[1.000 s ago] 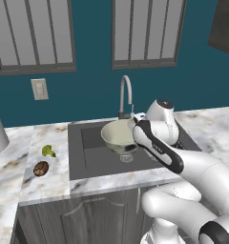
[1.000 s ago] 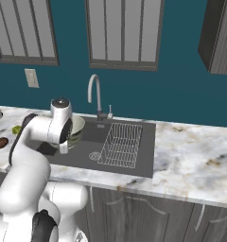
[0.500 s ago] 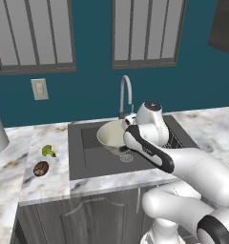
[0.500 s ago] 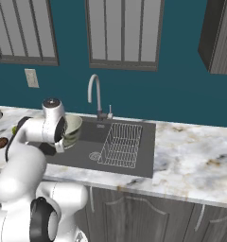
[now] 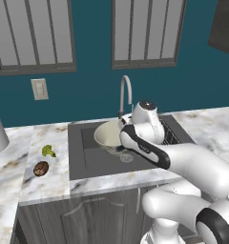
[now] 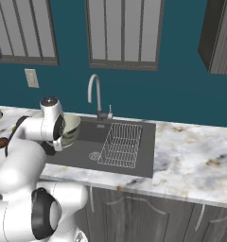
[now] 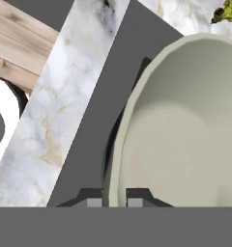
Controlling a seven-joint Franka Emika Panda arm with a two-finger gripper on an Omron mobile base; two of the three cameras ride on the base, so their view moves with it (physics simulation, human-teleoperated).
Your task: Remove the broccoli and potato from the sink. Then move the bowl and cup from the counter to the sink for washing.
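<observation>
The gripper [image 7: 114, 201] pinches the bowl's [image 5: 108, 135] rim, holding it above the sink [image 5: 88, 157], near its back edge.

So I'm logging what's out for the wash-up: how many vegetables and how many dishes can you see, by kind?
Vegetables: 2, the broccoli and the potato, both on the counter left of the sink.
Dishes: 1, the bowl, held over the sink by the tool on its rim.
Total: 3
</observation>
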